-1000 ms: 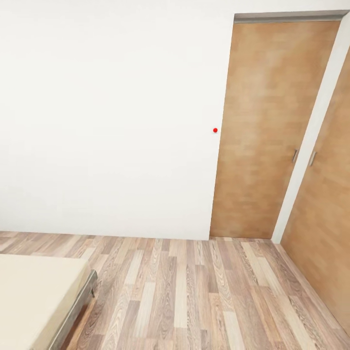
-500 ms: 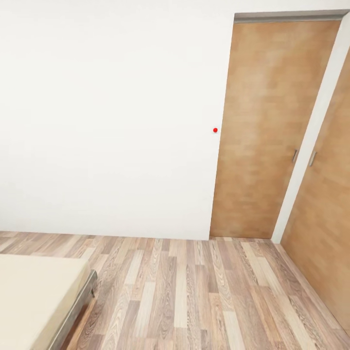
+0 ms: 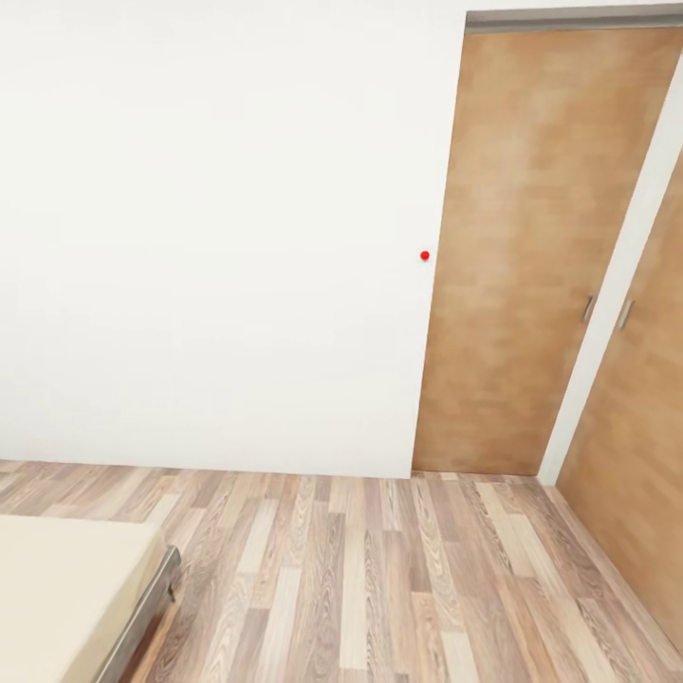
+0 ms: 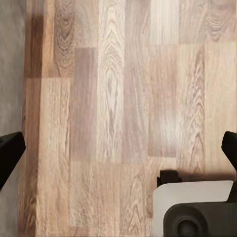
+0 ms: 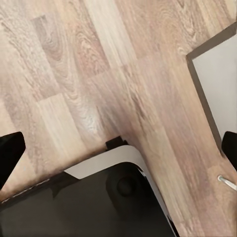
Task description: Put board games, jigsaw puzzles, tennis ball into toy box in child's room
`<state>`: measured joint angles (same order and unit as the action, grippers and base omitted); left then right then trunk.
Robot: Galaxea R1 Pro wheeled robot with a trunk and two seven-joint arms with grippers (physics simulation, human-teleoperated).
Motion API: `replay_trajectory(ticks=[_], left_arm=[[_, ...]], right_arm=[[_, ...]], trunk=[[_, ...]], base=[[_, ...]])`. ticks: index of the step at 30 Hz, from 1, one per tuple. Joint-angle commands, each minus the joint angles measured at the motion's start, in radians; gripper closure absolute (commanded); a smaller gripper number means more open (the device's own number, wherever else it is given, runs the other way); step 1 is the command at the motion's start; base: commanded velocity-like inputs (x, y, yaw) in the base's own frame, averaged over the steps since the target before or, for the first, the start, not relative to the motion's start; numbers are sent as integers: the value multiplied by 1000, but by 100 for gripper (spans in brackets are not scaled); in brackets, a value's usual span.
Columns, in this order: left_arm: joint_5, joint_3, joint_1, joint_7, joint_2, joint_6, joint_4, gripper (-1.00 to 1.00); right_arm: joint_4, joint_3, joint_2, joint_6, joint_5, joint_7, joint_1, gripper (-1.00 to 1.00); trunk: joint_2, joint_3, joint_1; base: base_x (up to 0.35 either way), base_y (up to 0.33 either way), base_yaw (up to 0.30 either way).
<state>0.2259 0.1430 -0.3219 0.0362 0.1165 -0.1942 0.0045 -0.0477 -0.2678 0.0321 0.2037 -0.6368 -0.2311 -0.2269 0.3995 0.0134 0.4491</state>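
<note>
Head view: a plain white wall [image 3: 209, 237] across most of the picture, then brown wood-plank floor [image 3: 379, 579] below it. To the right, a tall wooden door [image 3: 517, 256] with a narrow metal handle [image 3: 588, 308], and beside it a second wooden panel [image 3: 636, 455] with its own handle. At lower left, a corner of the bed [image 3: 57, 588], cream-beige top bare on the part in view, grey frame edge just beside the floor. On the wall near the door, a small red dot [image 3: 424, 255].

Left wrist view: left tool [image 4: 118, 150] spread wide over bare planks, dark fingertips [image 4: 10, 150] at either edge, nothing between them; part of the robot's base [image 4: 197, 210] beneath. Right wrist view: right tool [image 5: 118, 153] likewise apart and empty above the floor.

No toys, toy box or surface in sight here, so progress cannot be judged; probably on the way, with the game boxes elsewhere on the bed or surface.

No brand, label or readable writing anywhere.
</note>
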Motion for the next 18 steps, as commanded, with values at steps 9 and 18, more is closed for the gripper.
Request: replay_trajectory(ticks=[9,18], left_arm=[[13,7,9,4,0,-7,2,-100],[13,7,10,4,0,-7,2,-100]], right_arm=[[0,-8,0,4,-8,-4,0,-100],[0,-8,0,4,-9,-4,0,-100]], trunk=[[1,0,1],[1,0,1]], base=[[329,0,0],[331,0,0]])
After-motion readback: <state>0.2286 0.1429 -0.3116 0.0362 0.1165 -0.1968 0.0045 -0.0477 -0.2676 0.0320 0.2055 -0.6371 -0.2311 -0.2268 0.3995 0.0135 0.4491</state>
